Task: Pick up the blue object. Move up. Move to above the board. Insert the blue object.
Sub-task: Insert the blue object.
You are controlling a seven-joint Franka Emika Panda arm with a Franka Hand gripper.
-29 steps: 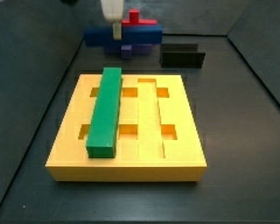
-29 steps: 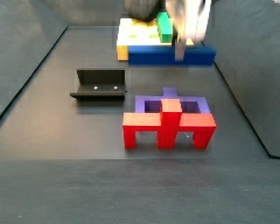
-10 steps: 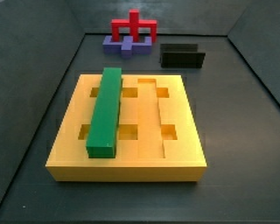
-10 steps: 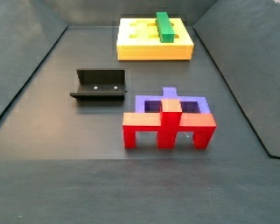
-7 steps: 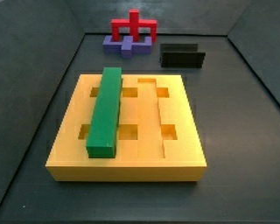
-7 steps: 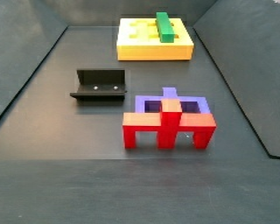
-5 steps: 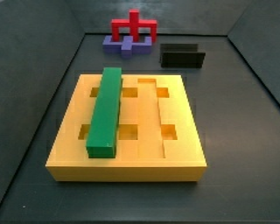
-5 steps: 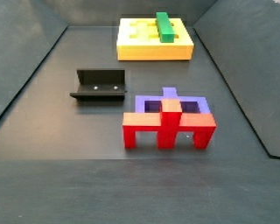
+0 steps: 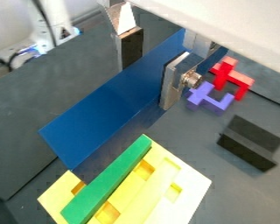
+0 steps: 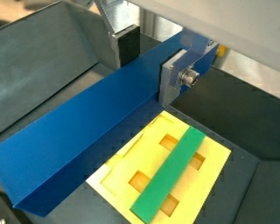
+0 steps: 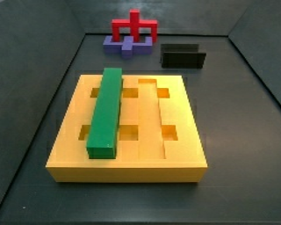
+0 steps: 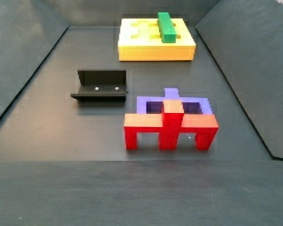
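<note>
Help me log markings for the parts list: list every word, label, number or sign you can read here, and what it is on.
None: the blue object held in the gripper, the board, the green bar, the black box and the purple and red pieces carry no readable text.

Pincer (image 9: pixel 152 59) outside both side views.

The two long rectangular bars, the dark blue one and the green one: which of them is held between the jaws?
The long dark blue rectangular bar, clamped between the gripper jaws in both wrist views, above the floor. The green rectangular bar lies in a groove of the yellow grooved board.
</note>
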